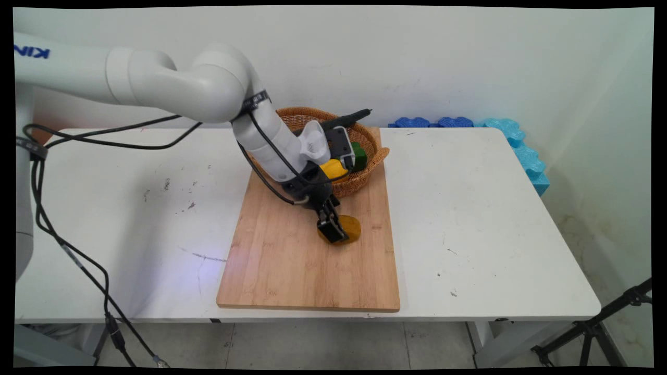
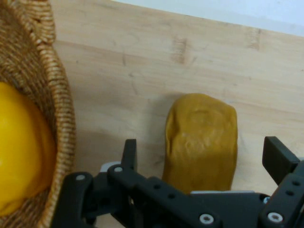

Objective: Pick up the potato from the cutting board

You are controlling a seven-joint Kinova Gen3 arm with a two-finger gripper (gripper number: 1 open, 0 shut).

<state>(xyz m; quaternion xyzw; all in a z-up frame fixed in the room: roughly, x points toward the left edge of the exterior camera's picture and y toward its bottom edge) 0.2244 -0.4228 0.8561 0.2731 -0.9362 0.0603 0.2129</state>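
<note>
Gripper [image 2: 202, 159] is down low over the cutting board [image 1: 292, 260], fingers spread wide, one on each side of a mustard-yellow lump [image 2: 202, 140]. Neither finger touches it in the hand view; there's a clear gap of bare wood on both sides. The lump lies flat on the board right between the fingers, and its near end is tucked under the black linkage, so that part is hidden. What it is exactly is hard to say: a lumpy, rounded piece, maybe a toy food.

From the main view the gripper [image 1: 332, 229] covers much of that lump [image 1: 351, 229], with its right side and a bit of its left peeking out.

Just behind the gripper, the wicker basket [image 1: 365, 174] sits on the board's far end. The arm blocks most of its inside. A yellow thing [image 1: 333, 168] and a green thing [image 1: 358, 155] show past the wrist, both partly covered. In the hand view the basket wall [image 2: 59, 118] and the yellow thing [image 2: 21, 152] are cut off at the left edge.

Everything stands on the white table [image 1: 469, 208].
</note>
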